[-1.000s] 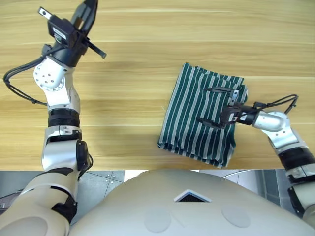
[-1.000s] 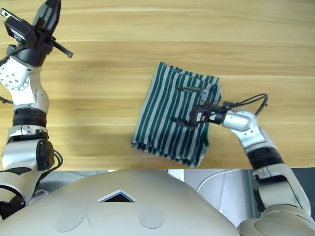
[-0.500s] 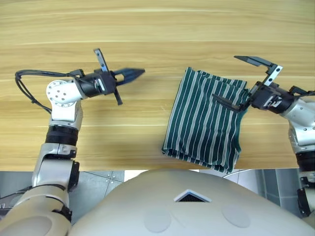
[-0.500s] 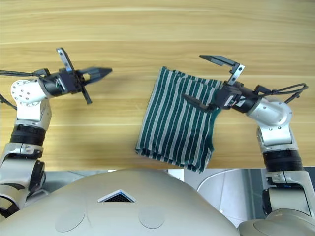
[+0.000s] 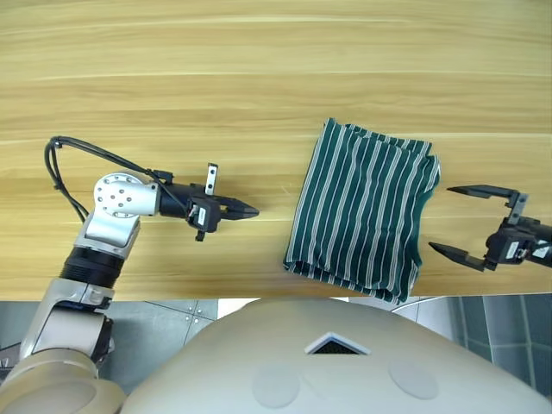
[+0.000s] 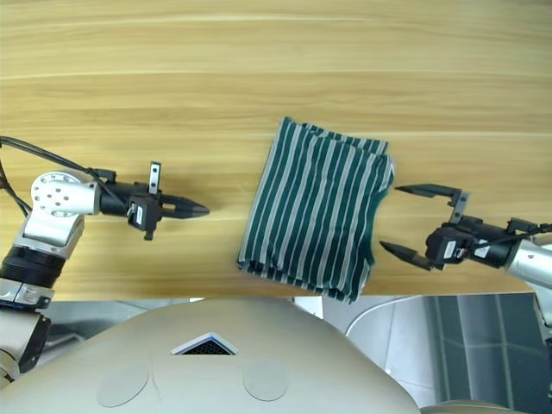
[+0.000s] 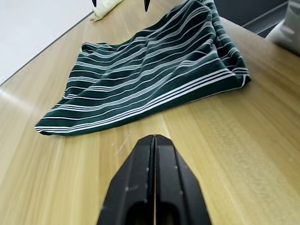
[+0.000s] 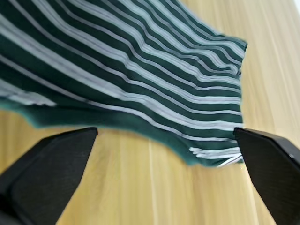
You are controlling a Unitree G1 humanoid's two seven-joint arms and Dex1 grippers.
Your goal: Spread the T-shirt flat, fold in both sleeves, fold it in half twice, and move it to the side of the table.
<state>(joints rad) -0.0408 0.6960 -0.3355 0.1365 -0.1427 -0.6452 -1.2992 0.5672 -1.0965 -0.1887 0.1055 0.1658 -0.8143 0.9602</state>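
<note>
The green and white striped T-shirt (image 5: 362,216) lies folded into a compact rectangle on the wooden table (image 5: 259,69), close to the front edge. My left gripper (image 5: 246,210) hovers low over the table to the shirt's left, shut and empty, its tip pointing at the shirt's left edge. The left wrist view has the shut fingers (image 7: 153,154) just short of the folded T-shirt (image 7: 154,79). My right gripper (image 5: 441,218) is open beside the shirt's right edge, holding nothing. Its two fingertips (image 8: 70,150) frame the shirt's edge (image 8: 140,70) in the right wrist view.
The table's front edge (image 5: 216,297) runs just below the shirt and both grippers. Bare wood stretches across the far half and the left side of the table.
My left arm swung from the far left corner down toward the shirt and now points at it. My right gripper drew off the shirt to its right side, staying open.
</note>
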